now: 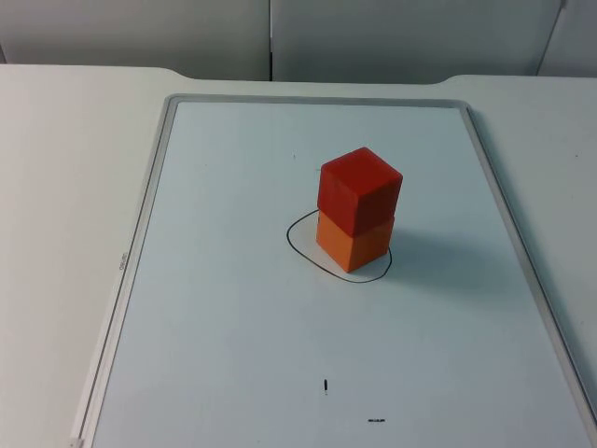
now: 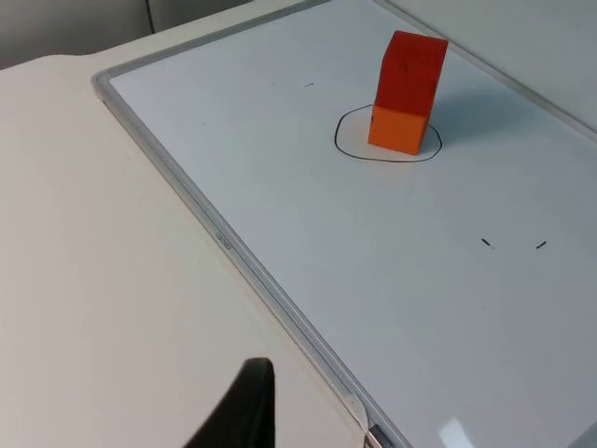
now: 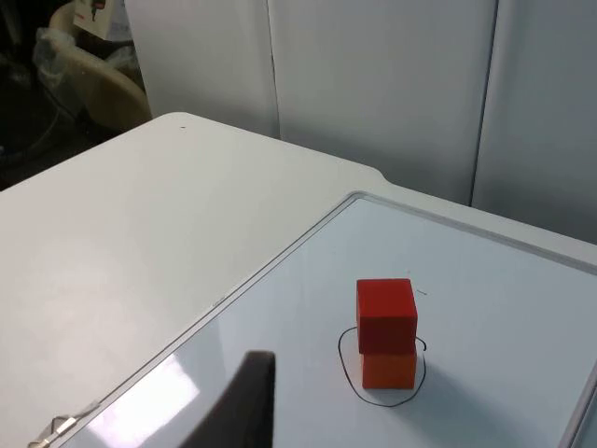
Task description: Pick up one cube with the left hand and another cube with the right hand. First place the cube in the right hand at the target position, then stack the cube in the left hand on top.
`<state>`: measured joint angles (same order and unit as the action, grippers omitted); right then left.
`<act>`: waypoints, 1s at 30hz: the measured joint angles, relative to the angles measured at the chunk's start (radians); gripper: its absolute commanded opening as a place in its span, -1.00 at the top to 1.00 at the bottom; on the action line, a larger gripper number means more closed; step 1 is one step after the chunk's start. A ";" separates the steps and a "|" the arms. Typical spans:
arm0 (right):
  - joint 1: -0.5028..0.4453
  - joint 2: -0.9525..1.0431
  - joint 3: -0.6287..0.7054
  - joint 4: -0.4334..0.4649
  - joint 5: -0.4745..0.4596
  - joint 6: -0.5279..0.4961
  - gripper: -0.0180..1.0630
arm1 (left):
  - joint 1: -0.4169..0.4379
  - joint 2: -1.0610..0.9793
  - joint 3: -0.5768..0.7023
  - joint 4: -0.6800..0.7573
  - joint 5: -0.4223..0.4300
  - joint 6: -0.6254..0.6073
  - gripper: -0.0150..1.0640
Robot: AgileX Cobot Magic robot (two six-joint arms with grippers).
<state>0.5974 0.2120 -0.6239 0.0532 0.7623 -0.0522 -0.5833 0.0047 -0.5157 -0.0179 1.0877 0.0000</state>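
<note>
A red cube [image 1: 359, 189] sits on top of an orange cube [image 1: 353, 241], turned slightly against it. The stack stands inside a black hand-drawn oval [image 1: 297, 245] on the whiteboard. In the left wrist view the red cube [image 2: 410, 73] and orange cube [image 2: 399, 129] are far from my left gripper [image 2: 238, 411], which hangs over the bare table beside the board's frame. In the right wrist view the stack [image 3: 385, 314] stands apart from my right gripper [image 3: 247, 401], which is pulled back above the board. Neither gripper holds anything that I can see.
The whiteboard's grey frame [image 1: 149, 187] rises slightly above the white table. Small black marks [image 1: 326, 385] lie near the board's front edge. The grey partition wall [image 1: 280, 37] closes the table at the back.
</note>
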 measured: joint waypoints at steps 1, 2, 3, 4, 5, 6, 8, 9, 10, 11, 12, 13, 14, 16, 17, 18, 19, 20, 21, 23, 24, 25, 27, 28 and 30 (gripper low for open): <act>0.000 0.000 0.000 0.000 0.000 0.000 -0.96 | 0.000 0.000 0.000 0.000 0.000 0.000 -0.98; 0.000 0.000 0.000 0.000 0.000 0.000 -0.96 | 0.000 0.000 0.002 0.000 0.000 0.000 -0.98; 0.000 0.000 0.000 0.000 0.000 0.000 -0.96 | 0.000 0.000 0.002 0.000 0.000 0.000 -0.98; 0.000 0.000 0.000 0.000 0.000 0.000 -0.96 | 0.000 0.000 0.002 0.000 0.000 0.000 -0.98; 0.000 0.000 0.000 0.000 0.000 0.000 -0.96 | 0.000 0.000 0.002 0.000 0.000 0.000 -0.98; 0.000 0.000 0.000 0.000 0.000 0.000 -0.96 | 0.000 0.000 0.002 0.000 0.000 0.000 -0.98; 0.000 0.000 0.000 0.000 0.000 0.000 -0.96 | 0.000 0.000 0.002 0.000 0.000 0.000 -0.98; 0.000 0.000 0.000 0.000 0.000 0.000 -0.96 | 0.000 0.000 0.002 0.000 0.000 0.000 -0.98; 0.000 0.000 0.000 0.000 0.000 0.000 -0.96 | 0.000 0.000 0.002 0.000 0.000 0.000 -0.98; 0.000 0.000 0.000 0.000 0.000 0.000 -0.96 | 0.000 0.000 0.002 0.000 0.000 0.000 -0.98; 0.000 0.000 0.000 -0.002 0.000 -0.002 -0.96 | 0.000 0.000 0.002 0.000 0.000 0.000 -0.98; 0.000 0.000 0.000 -0.004 0.000 -0.002 -0.96 | 0.000 0.000 0.002 0.000 0.000 0.000 -0.98; 0.000 0.000 0.000 -0.004 0.000 -0.002 -0.96 | 0.000 0.000 0.002 0.000 0.000 0.000 -0.98; 0.000 0.000 0.000 -0.006 -0.007 -0.002 -0.96 | 0.015 0.000 0.002 0.000 0.000 0.000 -0.98; 0.000 0.000 0.000 -0.006 -0.012 -0.002 -0.96 | 0.037 0.000 0.002 0.002 0.000 0.000 -0.98; 0.000 0.000 0.000 -0.006 -0.018 -0.002 -0.96 | 0.066 0.000 0.002 0.002 0.000 0.000 -0.98; 0.000 0.000 0.000 -0.006 -0.018 -0.002 -0.96 | 0.066 0.000 0.002 0.002 0.000 0.000 -0.98; 0.000 0.000 0.000 -0.010 -0.022 -0.002 -0.96 | 0.097 0.000 0.002 0.002 0.000 0.000 -0.98; 0.000 0.000 0.000 -0.015 -0.027 -0.002 -0.96 | 0.137 0.000 0.002 0.002 -0.002 0.000 -0.98; 0.000 0.000 0.000 -0.019 -0.029 -0.004 -0.96 | 0.218 0.000 0.002 0.002 -0.002 0.000 -0.98; 0.000 0.000 0.000 -0.019 -0.029 -0.004 -0.96 | 0.263 0.000 0.002 0.002 -0.002 0.000 -0.98; 0.000 0.000 0.000 -0.019 -0.029 -0.004 -0.96 | 0.263 0.000 0.002 0.002 -0.002 0.000 -0.98; 0.000 0.000 0.000 -0.019 -0.029 -0.004 -0.96 | 0.348 0.000 0.002 0.002 -0.002 0.000 -0.98; 0.000 0.000 0.000 -0.019 -0.033 -0.004 -0.96 | 0.380 0.000 0.002 0.002 -0.002 0.000 -0.98; 0.000 0.000 0.000 -0.021 -0.038 -0.004 -0.96 | 0.447 0.000 0.002 0.002 -0.002 0.000 -0.98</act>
<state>0.5974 0.2120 -0.6239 0.0319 0.7240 -0.0561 -0.1363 0.0047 -0.5142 -0.0160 1.0859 0.0000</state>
